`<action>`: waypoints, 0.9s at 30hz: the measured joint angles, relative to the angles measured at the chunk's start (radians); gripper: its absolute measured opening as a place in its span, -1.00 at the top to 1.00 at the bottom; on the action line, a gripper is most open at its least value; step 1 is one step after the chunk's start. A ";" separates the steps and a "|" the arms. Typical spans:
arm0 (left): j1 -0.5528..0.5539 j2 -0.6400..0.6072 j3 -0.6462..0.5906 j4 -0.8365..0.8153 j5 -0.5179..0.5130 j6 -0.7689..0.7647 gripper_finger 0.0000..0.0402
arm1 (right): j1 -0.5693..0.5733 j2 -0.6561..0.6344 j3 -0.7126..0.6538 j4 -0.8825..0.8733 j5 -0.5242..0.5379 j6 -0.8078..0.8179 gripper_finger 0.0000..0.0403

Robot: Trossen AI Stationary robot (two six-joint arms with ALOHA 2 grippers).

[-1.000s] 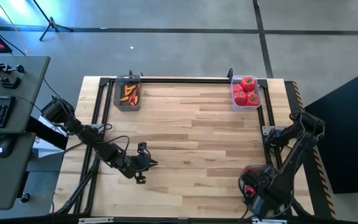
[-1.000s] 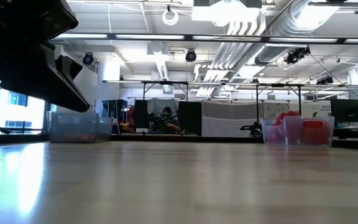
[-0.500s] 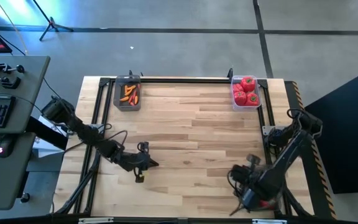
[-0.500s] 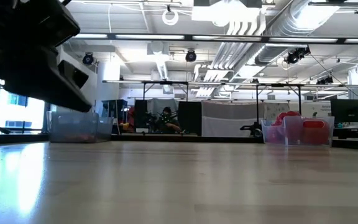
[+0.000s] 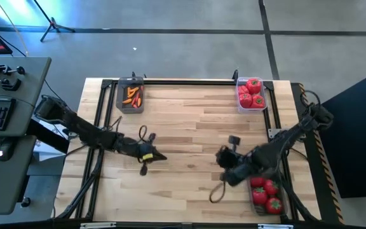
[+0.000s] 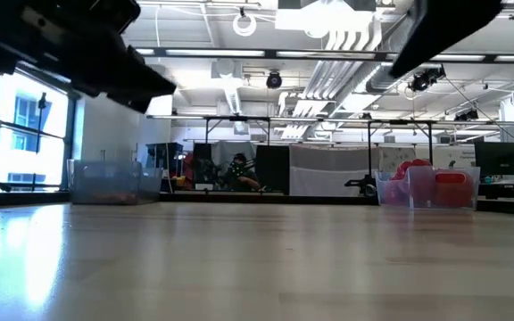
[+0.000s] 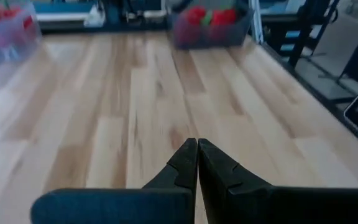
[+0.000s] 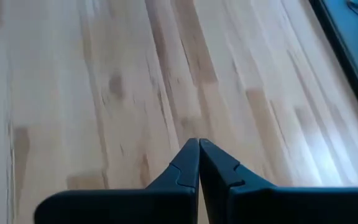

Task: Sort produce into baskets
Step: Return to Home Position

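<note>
Both grippers are shut with nothing between their fingers. My left gripper point(image 5: 162, 158) point(image 7: 197, 147) hangs over the bare wood left of the table's middle and points toward the right edge. My right gripper point(image 5: 221, 158) point(image 8: 199, 145) hangs right of the middle and points toward the left. A basket point(image 5: 131, 97) holding orange carrot-like pieces stands at the far left. Another basket point(image 5: 251, 94) with red tomato-like pieces stands at the far right. A third basket point(image 5: 265, 194) point(image 7: 212, 23) with red pieces stands at the near right, beside my right arm.
A black frame point(image 5: 189, 81) runs along the table's far edge and down both sides. In the low view the two far baskets point(image 6: 114, 182) point(image 6: 426, 187) stand at the back, and wide bare wood lies between the grippers.
My right gripper has swung from above the near right corner toward the table's middle and has turned about, uncovering the near right basket of red pieces. My left gripper has gone a little toward the right and far edges.
</note>
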 joint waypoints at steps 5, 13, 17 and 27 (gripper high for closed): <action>0.051 -0.079 0.000 0.000 0.048 0.059 1.00 | -0.139 -0.128 -0.222 0.421 -0.093 -0.287 1.00; 0.124 -0.134 0.000 0.001 0.084 0.118 1.00 | -0.352 -0.373 -0.596 1.032 -0.295 -0.629 1.00; 0.172 -0.134 0.000 0.045 0.168 0.128 1.00 | -0.450 -0.489 -0.745 1.191 -0.394 -0.679 1.00; 0.263 -0.156 0.000 0.060 0.211 0.153 1.00 | -0.580 -0.693 -0.908 1.286 -0.531 -0.720 1.00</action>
